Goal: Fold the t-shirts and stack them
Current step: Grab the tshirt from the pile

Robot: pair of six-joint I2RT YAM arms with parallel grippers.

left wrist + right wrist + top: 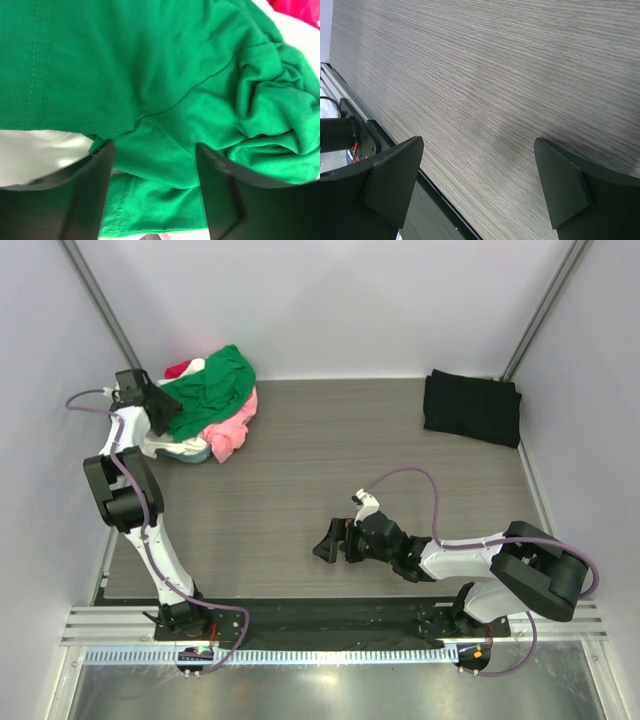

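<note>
My left fingers (163, 410) are spread astride a fold of the green t-shirt (215, 380), topmost of five heaped at far left, so I judge it comes off first. With it lie one pink shirt (232, 430), one cream-white shirt (180, 448), one grey-blue shirt and one red shirt (180, 369). One black t-shirt (471, 407) sits folded far right. My right fingers (325, 540) hang spread, empty, above the near table (330, 450).

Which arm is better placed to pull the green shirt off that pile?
The left arm: its open jaws straddle a fold of the green shirt on the pile. The right arm hovers over bare table, well away.
</note>
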